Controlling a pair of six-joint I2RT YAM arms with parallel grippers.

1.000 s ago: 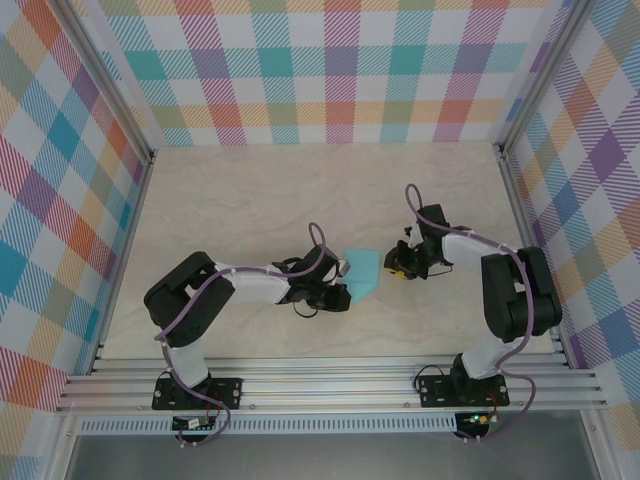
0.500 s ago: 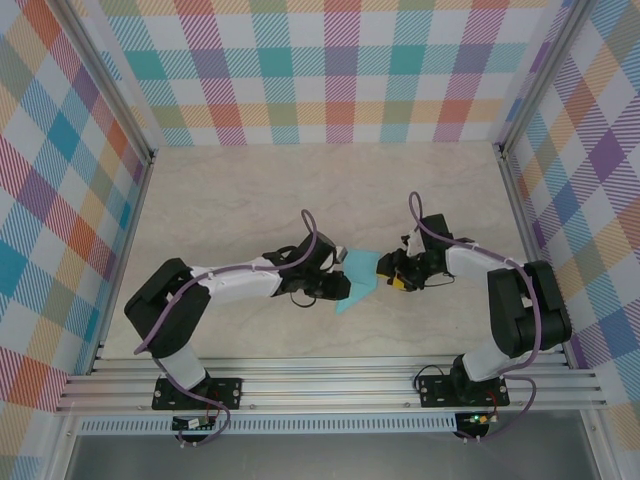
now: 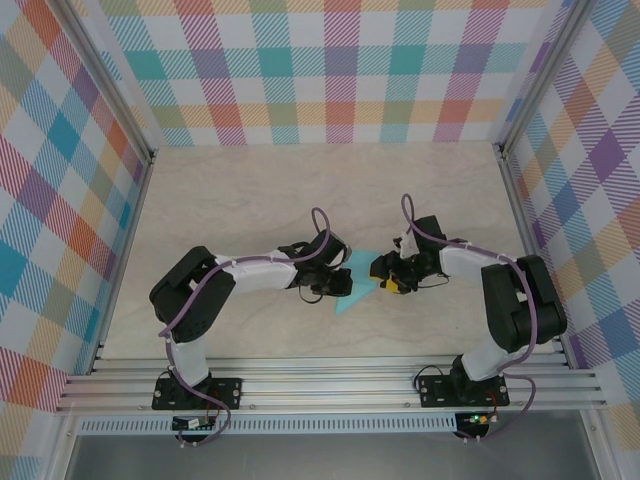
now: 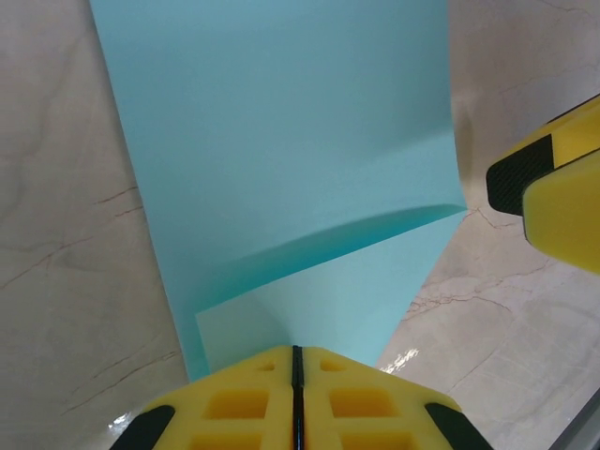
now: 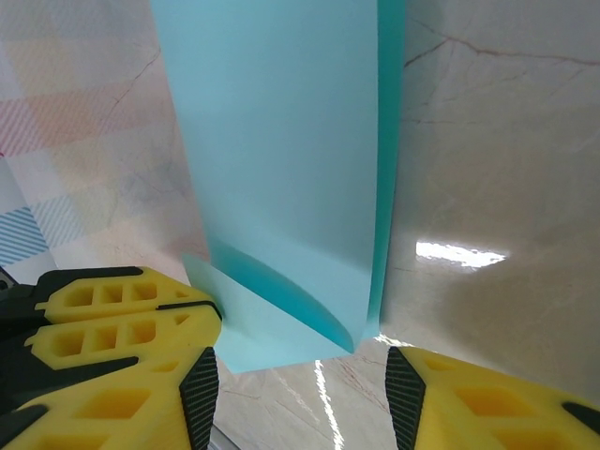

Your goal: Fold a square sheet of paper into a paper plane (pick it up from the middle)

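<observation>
The two arms meet on the table [image 3: 250, 190] about midway between its left and right edges and rather nearer its near edge. That suits a fold where one side has to be pinned while the other is worked. The left arm [image 3: 250, 272] stretches low from the near-left corner, its forearm running rightward almost level. The right arm [image 3: 480, 265] rises from the near-right corner, doubles back at the elbow and reaches leftward. Between them is the paper [image 3: 358, 292], light blue and already partly folded, with one layer curling up off the layer beneath. I cannot tell whether it lies flat on the tabletop. The left gripper [image 4: 295, 352] is pinched tight on one end of the paper, probably to anchor it. The right gripper [image 5: 300, 375] has its jaws apart, held just off the paper's right edge, likely ready to take a hold for the next crease.
</observation>
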